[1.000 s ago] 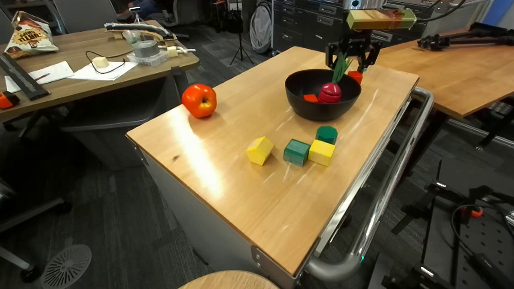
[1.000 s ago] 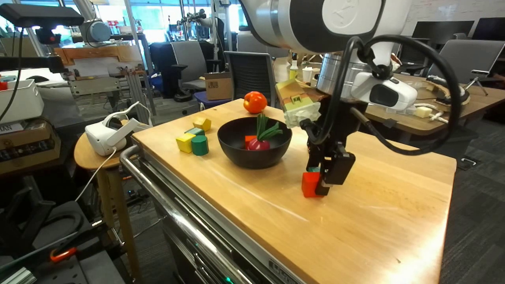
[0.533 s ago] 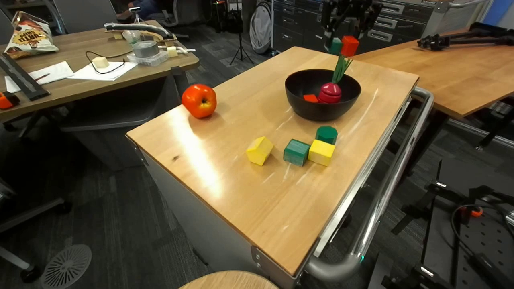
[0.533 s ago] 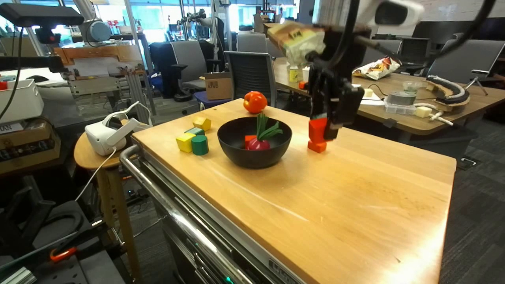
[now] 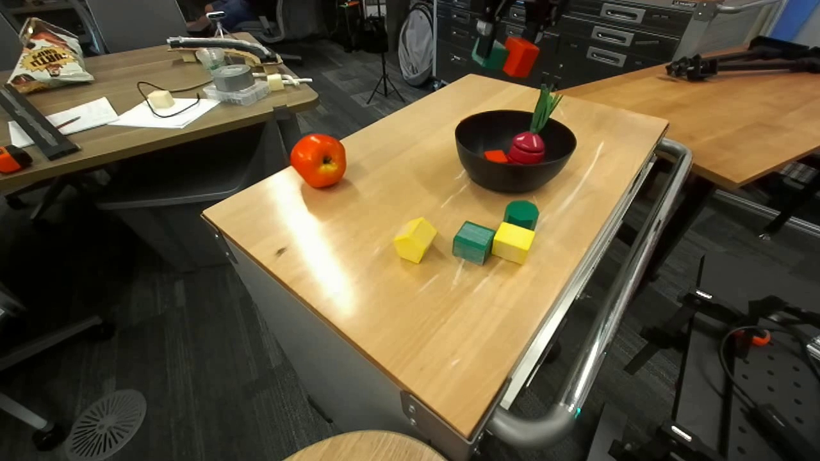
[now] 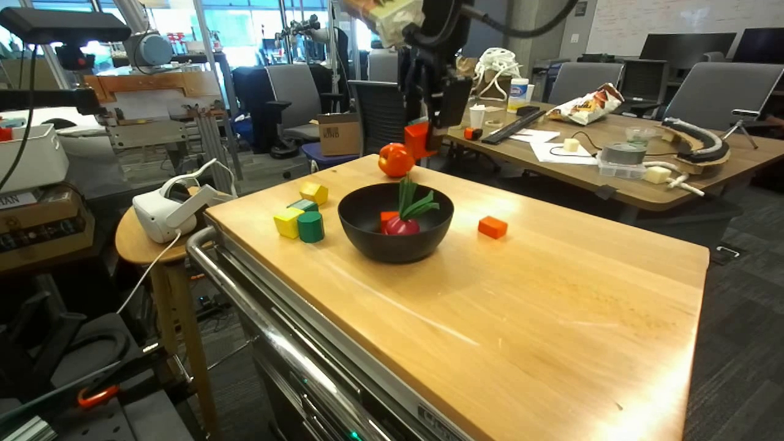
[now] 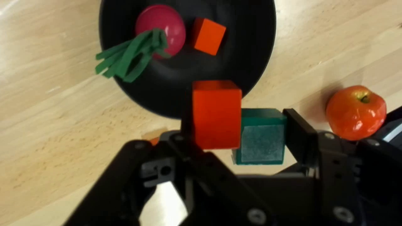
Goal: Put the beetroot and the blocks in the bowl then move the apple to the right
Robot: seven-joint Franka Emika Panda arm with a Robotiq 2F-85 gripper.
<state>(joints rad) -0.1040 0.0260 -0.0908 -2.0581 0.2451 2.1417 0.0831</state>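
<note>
In an exterior view, beetroot and an orange-red cube sit inside the black bowl on the table, apple well apart to the bowl's left; jaws, hanging higher than the bowl, pinch a red block and a teal-green block. In an exterior view, a low orange block lies near the bowl's right, with green cylinder, yellow cube, green cube and faceted yellow block to the bowl's left. In the wrist view, the pinched pair sits side by side, the red block partly covering the bowl's rim.
</note>
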